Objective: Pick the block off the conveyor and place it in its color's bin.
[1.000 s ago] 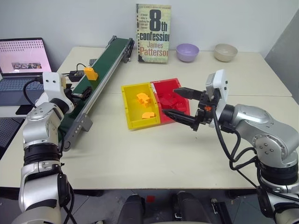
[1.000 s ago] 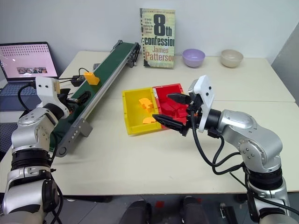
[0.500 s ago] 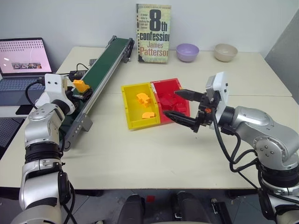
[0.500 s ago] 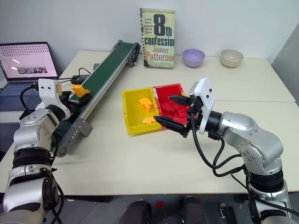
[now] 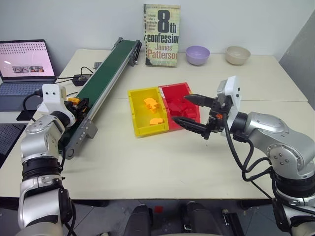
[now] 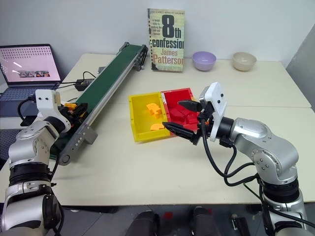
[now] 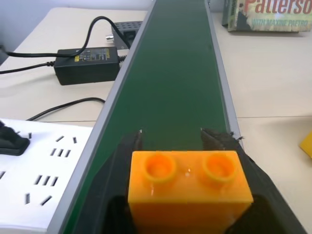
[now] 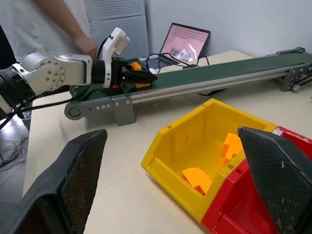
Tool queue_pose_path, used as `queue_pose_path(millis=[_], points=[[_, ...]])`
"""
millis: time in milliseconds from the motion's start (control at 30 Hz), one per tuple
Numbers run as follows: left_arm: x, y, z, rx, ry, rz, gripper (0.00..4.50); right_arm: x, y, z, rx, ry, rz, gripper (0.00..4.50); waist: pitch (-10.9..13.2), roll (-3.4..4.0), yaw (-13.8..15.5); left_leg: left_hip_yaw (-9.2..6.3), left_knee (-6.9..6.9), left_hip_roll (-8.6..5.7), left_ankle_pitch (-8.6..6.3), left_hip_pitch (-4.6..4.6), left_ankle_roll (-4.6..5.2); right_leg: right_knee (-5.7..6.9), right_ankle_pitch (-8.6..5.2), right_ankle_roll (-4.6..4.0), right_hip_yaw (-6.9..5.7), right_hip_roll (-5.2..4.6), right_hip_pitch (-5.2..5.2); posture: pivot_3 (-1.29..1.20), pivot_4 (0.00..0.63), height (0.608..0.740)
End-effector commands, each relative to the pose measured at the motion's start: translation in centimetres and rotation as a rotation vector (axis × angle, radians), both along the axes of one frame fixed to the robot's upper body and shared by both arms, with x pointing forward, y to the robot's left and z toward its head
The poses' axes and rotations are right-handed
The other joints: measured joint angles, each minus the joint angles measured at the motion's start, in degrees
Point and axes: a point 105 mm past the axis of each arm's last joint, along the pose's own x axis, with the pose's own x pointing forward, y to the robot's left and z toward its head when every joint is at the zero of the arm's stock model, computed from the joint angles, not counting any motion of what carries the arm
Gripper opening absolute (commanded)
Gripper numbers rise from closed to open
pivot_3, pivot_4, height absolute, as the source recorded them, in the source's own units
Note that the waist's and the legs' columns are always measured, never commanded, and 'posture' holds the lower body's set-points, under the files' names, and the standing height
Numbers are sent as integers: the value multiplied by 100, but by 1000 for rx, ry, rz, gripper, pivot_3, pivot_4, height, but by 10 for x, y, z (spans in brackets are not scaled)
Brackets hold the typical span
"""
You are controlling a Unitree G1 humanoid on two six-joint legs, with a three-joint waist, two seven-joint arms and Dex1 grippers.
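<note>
Across our pale tabletop, our left gripper, clamped on the small yellow-orange plastic block over the dark green conveyor, has the yellow plastic bin at its three o'clock, beyond which our right gripper hangs wide open.

A robotics test room or lab, set up on plain office furniture.

A pale cream worktop is carrying a small dark green belt conveyor with grey metal rails, joined yellow and red open plastic bins, and a paperback novel standing upright as a prop beside a lilac bowl and a beige bowl. An open laptop is glowing at one side, with a black power adapter and a white power strip trailing cables. A person is standing by a perforated grey panel.
</note>
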Motion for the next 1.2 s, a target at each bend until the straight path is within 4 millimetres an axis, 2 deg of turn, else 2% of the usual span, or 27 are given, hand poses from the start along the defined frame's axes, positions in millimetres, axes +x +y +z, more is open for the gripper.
queue_pose_path(millis=[33,133,267,300,400,433,467,633,733,800,867,933,1033,1200], points=[[-4,4,28,7,-80,13,1527,-12,3,8,6,-46,53,4500,0,0,-1,0,0,0,0,0,0,0,0,0,0,0,0,0,150,740],[-2,-4,34,3,-90,-17,1527,-13,3,7,-4,-53,57,4500,0,0,-1,1,0,-1,0,0,0,0,0,0,0,0,0,0,150,740],[5,-46,43,-7,-71,-202,1527,-13,1,7,-14,-61,37,4500,0,0,14,1,0,-2,0,0,0,0,0,0,-1,1,0,0,150,740],[6,-59,48,-4,-74,-253,1527,-13,0,6,-19,-63,28,4500,0,0,23,-2,0,-4,0,-3,0,-1,0,0,-2,1,1,0,150,740],[12,-115,69,17,-100,-471,1527,-16,-11,3,-33,-60,-33,4500,0,-1,35,1,1,-7,0,-5,0,-5,0,0,-2,1,1,0,150,740],[15,-140,73,33,-107,-561,1527,-17,-17,0,-37,-52,-69,4500,1,-4,66,-1,2,-8,0,-8,0,-7,0,0,-3,1,1,0,150,740],[17,-156,75,46,-110,-617,1527,-19,-21,-3,-39,-48,-92,4500,0,-5,121,-7,3,-12,0,-17,0,-13,0,0,-5,0,2,0,150,740],[27,-197,63,118,-79,-765,1527,-23,-25,-8,-32,-43,-162,4500,-1,-1,44,24,-1,-15,0,-19,1,-50,1,2,4,2,3,0,150,740],[30,-208,55,170,-63,-821,1527,-25,-26,-9,-23,-44,-189,4500,-1,-1,-39,29,-3,-14,-1,-18,2,-53,1,3,7,9,0,0,150,740],[33,-208,49,212,-51,-832,1527,-27,-28,-10,-21,-46,-209,4500,0,-1,-48,24,-5,-12,-1,-19,2,-51,1,3,3,21,-4,0,150,740],[36,-202,49,226,-47,-819,2229,-28,-29,-11,-21,-48,-228,4500,0,0,-39,15,-6,-11,-1,-21,2,-49,0,3,1,30,-5,0,150,740],[38,-195,51,227,-49,-808,2407,-29,-31,-11,-21,-49,-241,4500,0,0,-30,9,-6,-7,-1,-24,2,-49,0,2,-1,35,-5,0,150,740],[36,-191,51,225,-47,-818,2989,-29,-33,-11,-21,-49,-256,4500,0,0,-20,1,-6,-6,-1,-23,2,-47,0,2,0,37,-5,0,150,740],[35,-196,53,212,-62,-836,3941,-28,-34,-11,-22,-47,-261,4500,0,0,-9,13,-5,-4,-1,-24,2,-51,0,3,1,20,-4,0,150,740]])
